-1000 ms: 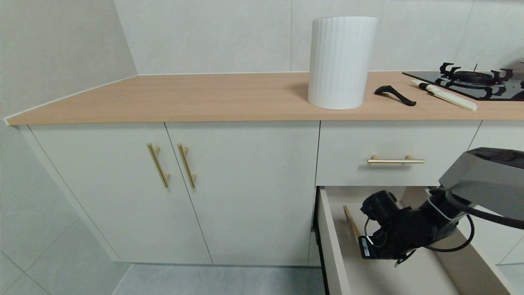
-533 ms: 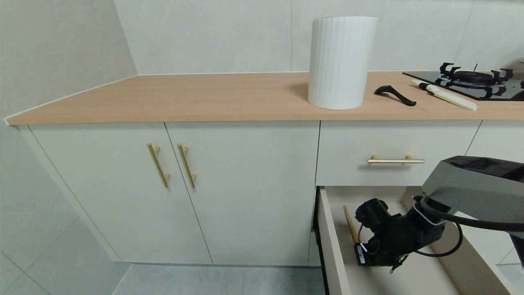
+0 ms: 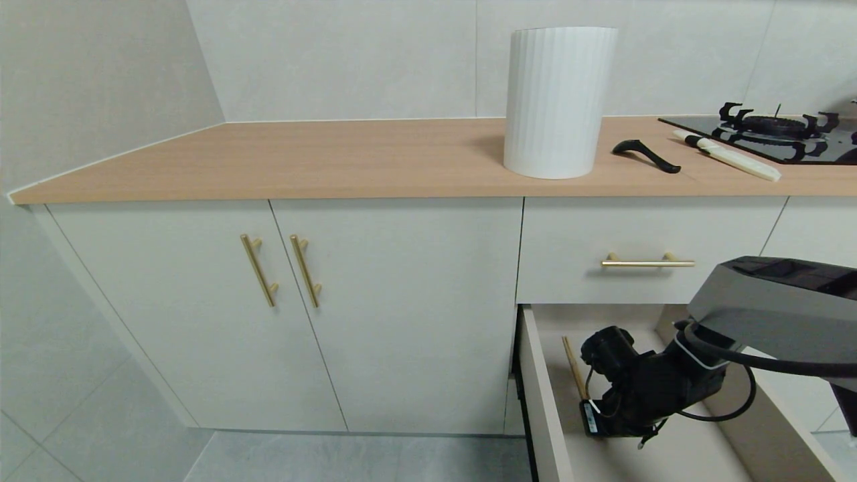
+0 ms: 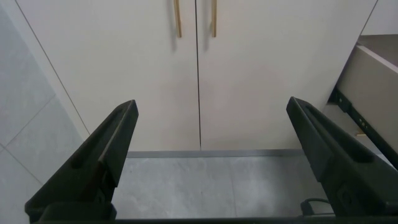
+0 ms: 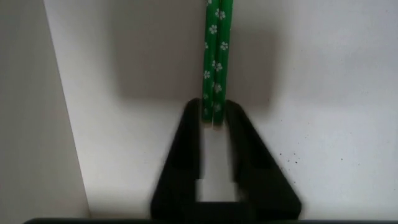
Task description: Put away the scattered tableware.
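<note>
Pale kitchen here, with a wooden countertop (image 3: 335,157) over white cabinet doors (image 3: 301,314) with gold handles. Low on the right, a drawer (image 3: 539,388) stands pulled open. The right arm is reaching down into it. From the wrist, the right gripper (image 5: 213,117) has its two black fingers drawn close together, pinching the near ends of the green chopsticks (image 5: 215,56). The flower-printed pair runs straight out from the fingertips over the white drawer floor. In the head view the sticks lie along the drawer's left wall, with the gripper at their near end.

Over on the left, the left gripper (image 4: 211,107) hangs with its fingers spread wide and nothing between them, facing the cabinet doors and the grey floor.

Up on the counter stands a tall white ribbed canister (image 3: 559,100). To its right lie a black utensil (image 3: 646,154), then a pale knife (image 3: 730,161), near the stove (image 3: 770,134) at the far right.
</note>
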Controlling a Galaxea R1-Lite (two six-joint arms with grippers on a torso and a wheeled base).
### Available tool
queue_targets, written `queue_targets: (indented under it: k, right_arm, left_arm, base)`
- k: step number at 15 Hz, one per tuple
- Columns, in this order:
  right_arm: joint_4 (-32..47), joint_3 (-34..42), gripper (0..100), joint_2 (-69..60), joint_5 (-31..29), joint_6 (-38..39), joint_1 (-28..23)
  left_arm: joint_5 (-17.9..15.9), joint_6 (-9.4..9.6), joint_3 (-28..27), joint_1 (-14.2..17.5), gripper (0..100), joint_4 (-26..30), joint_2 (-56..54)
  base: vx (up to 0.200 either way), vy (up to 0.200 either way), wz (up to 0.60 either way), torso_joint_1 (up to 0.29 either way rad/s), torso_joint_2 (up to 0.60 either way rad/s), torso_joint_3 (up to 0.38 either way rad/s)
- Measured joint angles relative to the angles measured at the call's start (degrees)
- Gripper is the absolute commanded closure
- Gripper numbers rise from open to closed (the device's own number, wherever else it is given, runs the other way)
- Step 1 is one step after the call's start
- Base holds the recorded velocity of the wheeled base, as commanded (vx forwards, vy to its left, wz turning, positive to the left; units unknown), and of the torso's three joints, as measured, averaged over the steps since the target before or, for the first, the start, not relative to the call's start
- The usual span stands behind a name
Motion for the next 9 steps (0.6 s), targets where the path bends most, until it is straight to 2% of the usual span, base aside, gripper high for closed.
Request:
queue_targets:
  k: [9]
  right_arm:
    - [0.2,0.6,0,-1.6,-0.8,0.0,0.1]
  left_arm:
    - [0.0,0.0,0.0,0.0,0,0.0,0.0]
  base:
    - [0.0,0.0,0.0,0.0,0.0,0.0]
